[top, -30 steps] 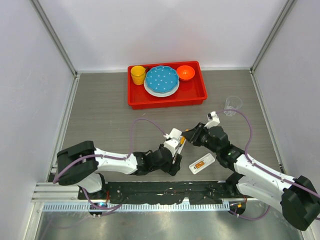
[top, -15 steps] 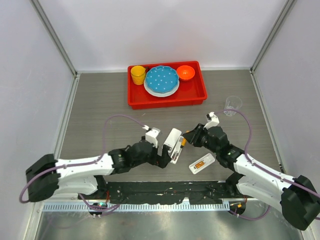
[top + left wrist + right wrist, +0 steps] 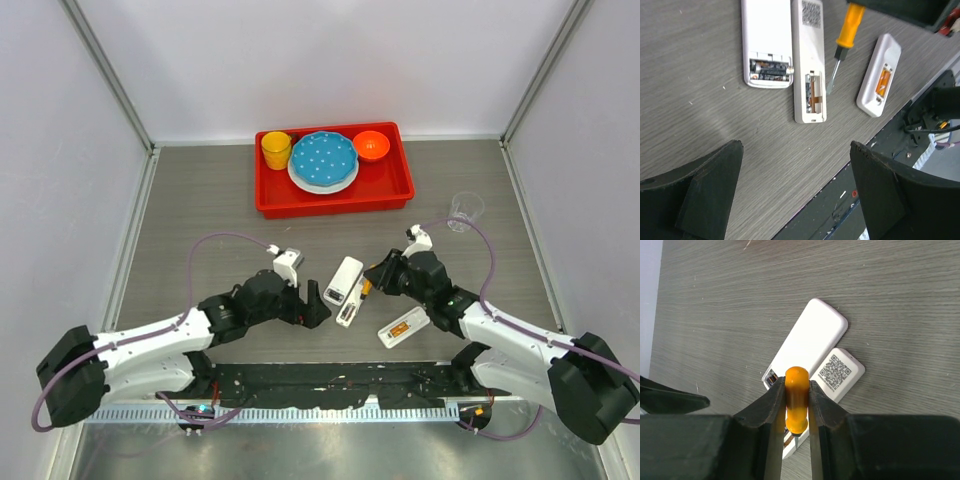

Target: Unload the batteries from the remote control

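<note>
Two white remotes lie side by side: a wide one (image 3: 765, 30) with dark batteries (image 3: 771, 70) in its open bay, and a narrow one (image 3: 809, 55) with a QR label and an open bay. They also show in the top view (image 3: 345, 279). A third white piece (image 3: 879, 75) holds an orange-looking cell (image 3: 882, 82). My right gripper (image 3: 797, 384) is shut on the orange-handled screwdriver (image 3: 796, 405), whose tip is beside the narrow remote's bay (image 3: 830, 86). My left gripper (image 3: 797, 200) is open and empty, left of and short of the remotes (image 3: 312, 300).
A red tray (image 3: 400, 190) at the back holds a yellow cup (image 3: 276, 150), a blue plate (image 3: 323, 158) and an orange bowl (image 3: 371, 145). A clear plastic cup (image 3: 465, 209) stands at the right. The table's front edge and black rail (image 3: 850, 200) lie under my left gripper.
My left gripper has drawn back to the left, off the remotes, which now lie free on the table. The right gripper with the screwdriver has hardly moved.
</note>
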Robot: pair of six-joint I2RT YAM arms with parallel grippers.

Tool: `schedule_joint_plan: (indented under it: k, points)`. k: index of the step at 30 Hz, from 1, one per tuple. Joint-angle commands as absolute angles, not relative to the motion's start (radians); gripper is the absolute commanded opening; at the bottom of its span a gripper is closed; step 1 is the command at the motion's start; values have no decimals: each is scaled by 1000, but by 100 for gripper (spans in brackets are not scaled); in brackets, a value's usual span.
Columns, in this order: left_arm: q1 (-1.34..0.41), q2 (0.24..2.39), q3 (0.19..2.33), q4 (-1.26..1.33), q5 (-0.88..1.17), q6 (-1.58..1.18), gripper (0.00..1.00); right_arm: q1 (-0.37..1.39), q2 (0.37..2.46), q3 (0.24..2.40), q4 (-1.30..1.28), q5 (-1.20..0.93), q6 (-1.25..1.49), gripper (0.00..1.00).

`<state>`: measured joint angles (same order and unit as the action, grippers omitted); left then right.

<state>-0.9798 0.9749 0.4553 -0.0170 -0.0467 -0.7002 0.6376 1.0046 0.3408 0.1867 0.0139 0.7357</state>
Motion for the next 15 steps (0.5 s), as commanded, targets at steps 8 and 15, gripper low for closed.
schedule_joint_plan:
  k: [8,15]
  points:
    - [-956,1213,488,144,127,-741,83,634,1008,397,271,32,726,1]
    - [-943,1192,512,100,69,-724,79,634,1103,428,365,78,715,1]
